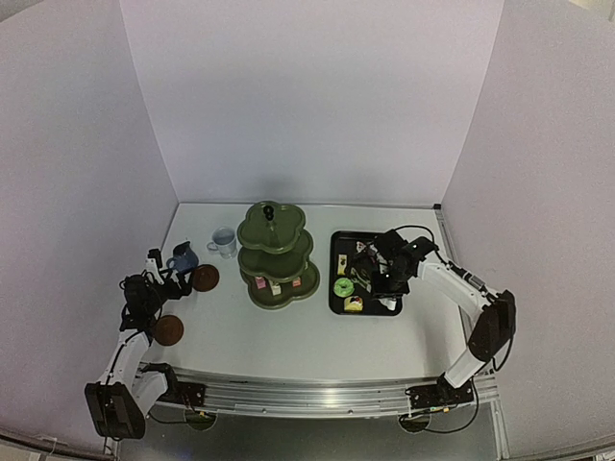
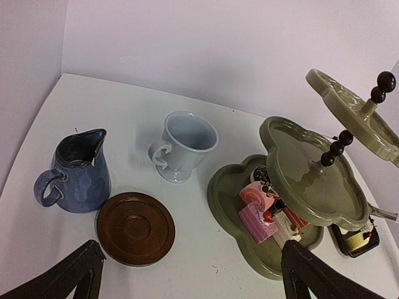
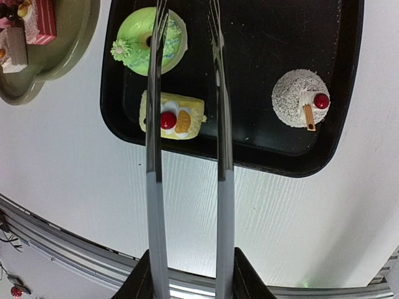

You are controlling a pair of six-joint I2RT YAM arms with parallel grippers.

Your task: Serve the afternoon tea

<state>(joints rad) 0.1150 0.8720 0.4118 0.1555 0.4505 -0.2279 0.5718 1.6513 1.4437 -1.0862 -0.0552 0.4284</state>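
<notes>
Here: right gripper (image 3: pixel 190 275) clamped on tongs (image 3: pixel 154 156), tips apart above tray (image 3: pixel 262 37); left gripper (image 2: pixel 191 250) spread wide.

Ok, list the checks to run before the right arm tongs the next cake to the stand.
1. Grip: the right gripper holds the tongs: ok.
2. Tong arms apart: ok.
3. Tips around a cake: cannot tell; they run off the view's top by the green cake.
4. Cakes on the black tray: ok, also a yellow cake and a white cake.
5. Bare room on the stand, middle tier: ok.
6. The left gripper open, away from the stand: ok.
</notes>
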